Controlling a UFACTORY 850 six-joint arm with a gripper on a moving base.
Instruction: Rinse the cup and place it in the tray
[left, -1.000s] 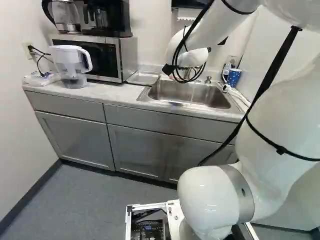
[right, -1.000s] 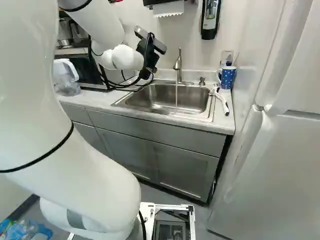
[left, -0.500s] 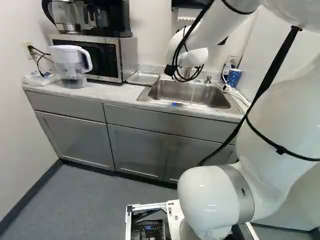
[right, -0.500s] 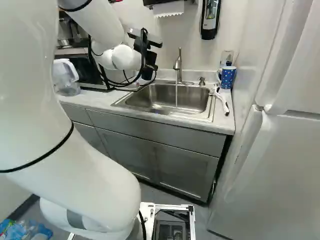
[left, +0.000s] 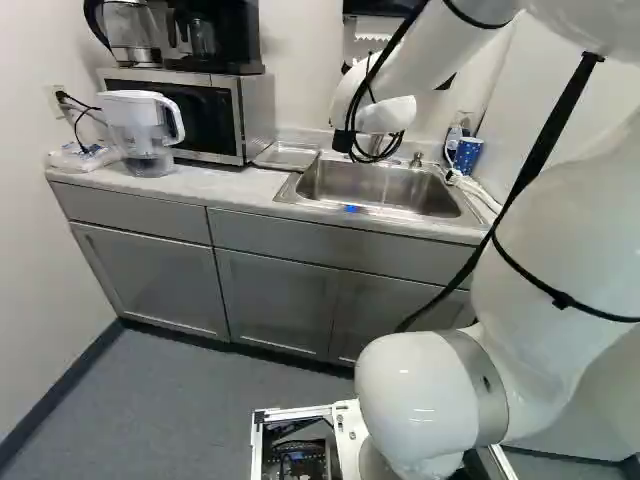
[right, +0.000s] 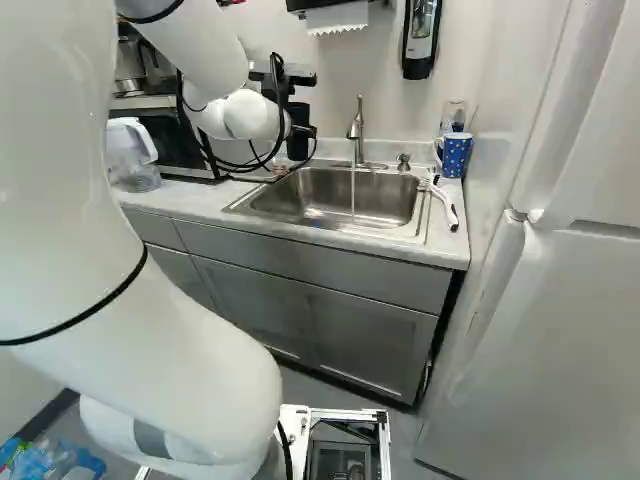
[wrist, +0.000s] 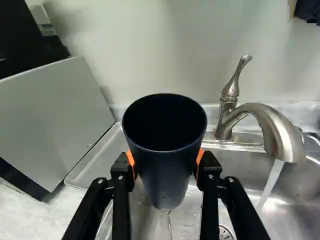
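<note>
The end effector (right: 298, 118) holds a tall dark cup (wrist: 166, 155), an orange pad (wrist: 199, 161) pressed to either side. The cup hangs over the sink (right: 335, 198), its mouth open to the wrist camera; the inside is too dark to tell what it holds, though water dribbles off its base (a thin, twisting thread). Beside it, the faucet (wrist: 280, 130) pours a stream into the basin, apart from the cup.

The metal tray (left: 287, 155) lies on the surface (left: 235, 185) between sink and microwave (left: 255, 115). Near the microwave's front corner stands a pitcher (left: 140, 125), white above and clear below; its contents I can't make out. A glass carafe (left: 132, 30) stands on top of the microwave. A blue mug with pale spots (right: 456, 155) is in the far corner at the right of the right base view, near a white-handled brush (right: 446, 205) along the sink's rim.

In the wrist view, a visible gap separates cup and microwave, with the tray's raised edge running between; the faucet's spout bounds the other side.
</note>
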